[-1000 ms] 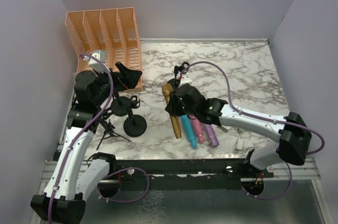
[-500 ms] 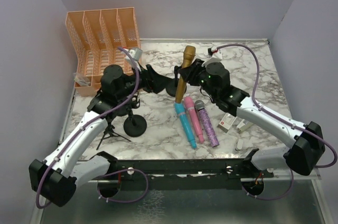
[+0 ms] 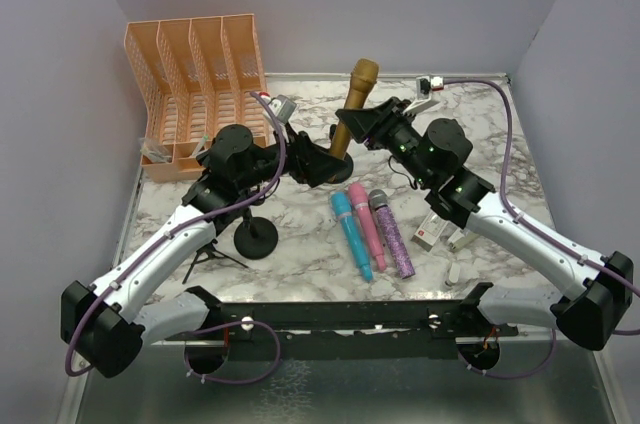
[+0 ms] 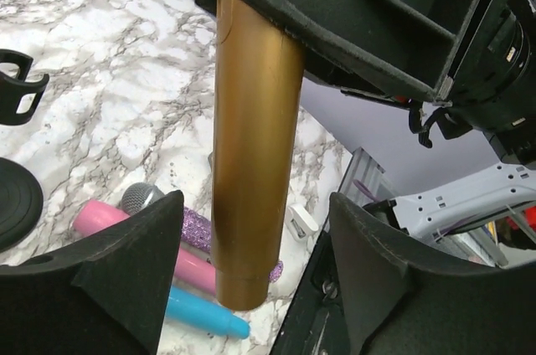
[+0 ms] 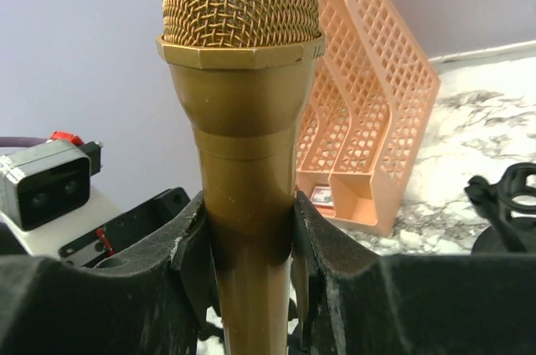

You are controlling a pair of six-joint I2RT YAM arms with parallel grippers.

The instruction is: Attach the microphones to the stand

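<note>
Top external first: where is the gold microphone [image 3: 360,79]?
— Off the table [image 3: 470,134], up in the air over its back middle, head up and leaning toward the back right.
Who has it?
— The right gripper [image 3: 352,122]. On the right wrist camera its fingers [image 5: 100,296] are pressed against the gold shaft just under the mesh head, one on each side.
And the left gripper [image 3: 322,161]?
— It sits at the lower end of the same microphone. On the left wrist camera its fingers [image 4: 109,280] are spread, one on each side of the shaft, with a gap showing on both sides, so they are not touching it.
The other three?
— The blue microphone [image 3: 350,234], pink microphone [image 3: 365,224] and purple microphone [image 3: 392,234] lie side by side on the table, heads toward the back.
The stand [image 3: 257,237]?
— It is black with a round base and stands left of them by the left arm, well apart from the gold one. An orange rack [image 3: 195,64] stands in the back left corner.
</note>
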